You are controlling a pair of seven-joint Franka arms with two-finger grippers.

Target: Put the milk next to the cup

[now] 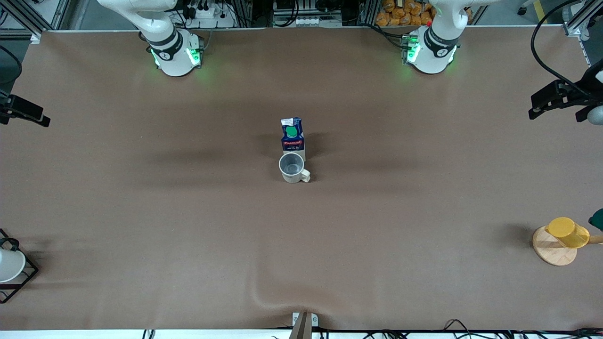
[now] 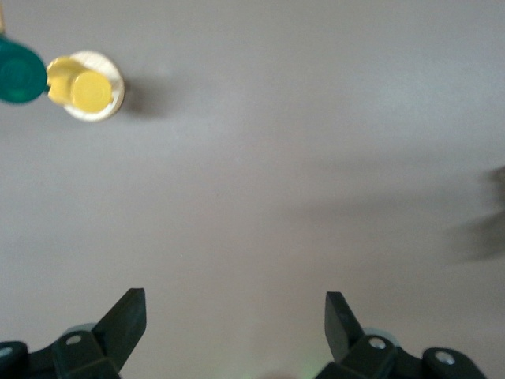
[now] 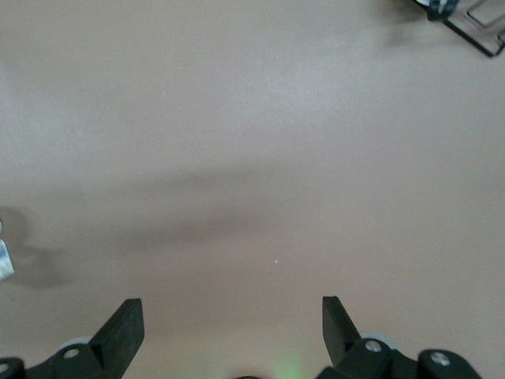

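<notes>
Nearest stands the cup point(image 1: 292, 167), touching the upright milk point(image 1: 292, 135) at its 12 o'clock on the worktop point(image 1: 141, 212). Left end effector point(image 2: 235, 316) and right end effector point(image 3: 233, 316) hover wide open, empty.

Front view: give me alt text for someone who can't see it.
A blue milk carton stands upright mid-table, right beside a beige cup that sits nearer the camera. Both grippers show here, at the edges. A yellow cup on a wooden stand sits at the left arm's end, a white cup in a wire rack at the right arm's end.
</notes>
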